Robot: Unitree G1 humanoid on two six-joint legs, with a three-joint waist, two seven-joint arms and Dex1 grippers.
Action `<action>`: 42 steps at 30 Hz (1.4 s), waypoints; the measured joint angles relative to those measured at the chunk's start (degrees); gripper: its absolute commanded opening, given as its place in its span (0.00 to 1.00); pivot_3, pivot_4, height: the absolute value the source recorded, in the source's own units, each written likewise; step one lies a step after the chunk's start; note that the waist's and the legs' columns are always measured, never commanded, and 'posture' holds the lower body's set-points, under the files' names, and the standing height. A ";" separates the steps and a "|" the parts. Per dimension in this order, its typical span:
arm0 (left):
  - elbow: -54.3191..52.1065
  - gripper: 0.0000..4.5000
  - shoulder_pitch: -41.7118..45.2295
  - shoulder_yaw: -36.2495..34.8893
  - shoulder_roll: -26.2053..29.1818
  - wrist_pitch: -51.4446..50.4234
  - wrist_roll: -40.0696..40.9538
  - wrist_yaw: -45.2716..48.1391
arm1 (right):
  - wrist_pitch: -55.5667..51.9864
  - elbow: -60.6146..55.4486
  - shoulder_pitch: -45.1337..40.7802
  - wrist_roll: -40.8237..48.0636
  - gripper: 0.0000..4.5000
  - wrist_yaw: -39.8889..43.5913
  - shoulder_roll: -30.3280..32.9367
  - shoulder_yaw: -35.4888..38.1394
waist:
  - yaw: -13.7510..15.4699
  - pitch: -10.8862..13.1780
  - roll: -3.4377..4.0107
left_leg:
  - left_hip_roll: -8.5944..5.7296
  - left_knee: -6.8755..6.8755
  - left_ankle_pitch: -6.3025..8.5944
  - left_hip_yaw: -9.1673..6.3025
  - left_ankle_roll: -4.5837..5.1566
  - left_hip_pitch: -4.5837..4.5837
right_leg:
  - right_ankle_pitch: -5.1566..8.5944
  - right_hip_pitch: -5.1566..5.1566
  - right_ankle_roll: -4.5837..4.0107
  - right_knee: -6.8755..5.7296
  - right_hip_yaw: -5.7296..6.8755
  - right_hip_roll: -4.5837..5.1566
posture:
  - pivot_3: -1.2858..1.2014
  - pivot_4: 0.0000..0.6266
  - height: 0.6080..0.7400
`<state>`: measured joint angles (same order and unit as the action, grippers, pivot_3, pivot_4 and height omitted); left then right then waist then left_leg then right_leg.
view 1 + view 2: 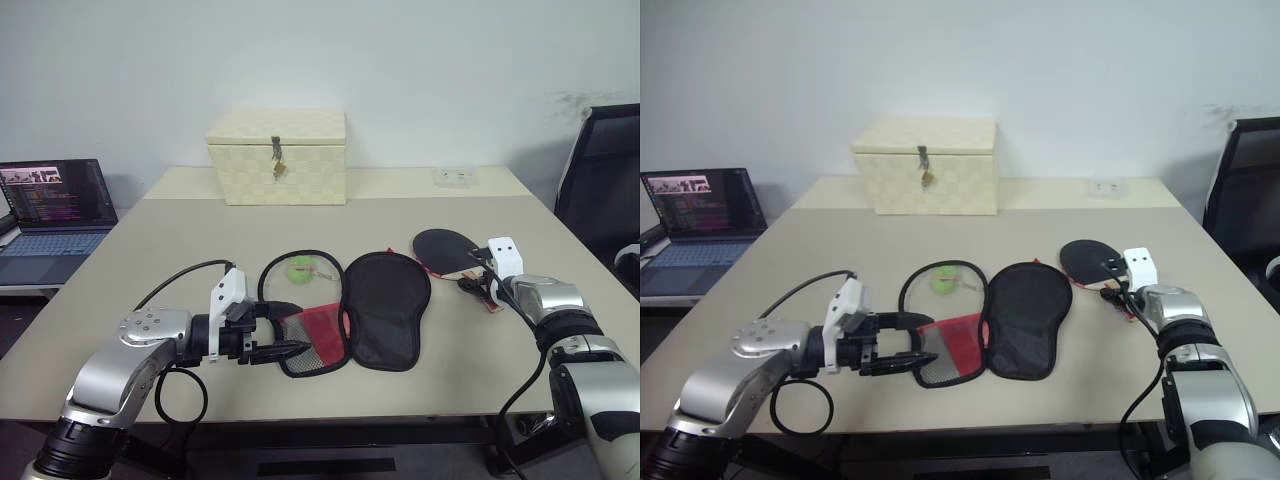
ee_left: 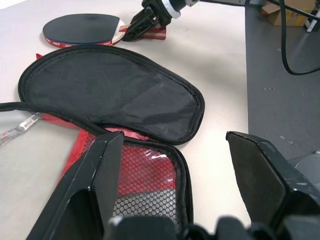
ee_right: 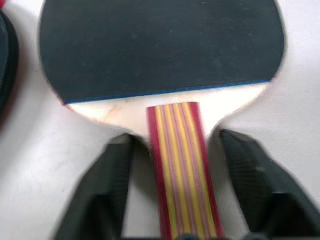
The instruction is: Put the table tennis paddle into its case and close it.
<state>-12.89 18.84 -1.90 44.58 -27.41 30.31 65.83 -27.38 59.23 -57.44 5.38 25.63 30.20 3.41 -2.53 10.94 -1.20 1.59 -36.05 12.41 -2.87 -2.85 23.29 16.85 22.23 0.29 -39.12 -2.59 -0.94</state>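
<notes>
On a beige table [image 1: 150, 290] against a white wall, the case [image 1: 350, 310] lies unzipped, its two halves spread flat. Just right of it rests the paddle [image 1: 447, 250], black face up, handle toward the robot. At the handle, the right gripper [image 3: 176, 165] has one finger on each side, apart from the wood and gripping nothing. Over the case's red mesh half, the left gripper [image 1: 283, 329] hovers wide open and empty. At the table's far edge stands a cream box [image 1: 278, 156] with a metal latch; a laptop [image 1: 52, 215] glows at left, a black chair [image 1: 600, 185] at right.
</notes>
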 measured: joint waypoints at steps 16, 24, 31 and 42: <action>0.13 0.79 0.10 0.02 -0.50 0.47 -0.28 -0.22 | -3.48 -5.12 2.56 0.39 0.24 -0.83 0.56 1.29 | 0.44 -0.01 -0.02 | -0.01 0.02 0.00 0.00 0.01 -0.05 | -0.01 -0.05 0.04 0.01 -0.01 0.01 | 0.52 0.24 1.00; 1.58 0.79 0.99 0.41 -0.98 0.85 -0.75 -0.08 | -10.96 -14.93 7.49 1.60 0.24 -0.22 3.79 3.48 | 1.12 0.01 0.02 | -0.06 0.03 0.00 -0.12 0.01 0.16 | -0.01 0.08 0.04 0.06 0.03 0.07 | 0.52 0.24 1.00; 2.43 0.79 1.52 0.12 -0.98 1.43 -0.80 0.35 | -28.06 -41.50 15.47 6.02 0.24 -0.35 5.56 6.89 | 0.09 0.11 0.18 | 0.01 0.07 0.00 -0.02 0.01 0.17 | -0.01 0.22 0.02 -0.02 0.03 0.05 | 0.52 0.24 1.00; 2.39 0.79 -0.59 -4.66 2.25 -0.05 3.16 3.35 | -61.07 -84.24 19.94 12.34 0.24 -14.58 -24.78 11.90 | -0.68 0.10 0.18 | 0.09 0.02 -0.03 -0.15 -0.04 0.42 | 0.32 0.86 -0.21 -0.93 -0.05 -0.02 | 0.52 0.24 1.00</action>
<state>-10.50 18.24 -6.55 46.83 -27.45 33.47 69.18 -88.46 -25.01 -37.51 17.72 11.05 5.42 15.31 -3.21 11.04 -1.02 1.68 -36.03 12.39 -3.02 -2.89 23.71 17.17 23.10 0.08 -40.05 -2.63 -0.96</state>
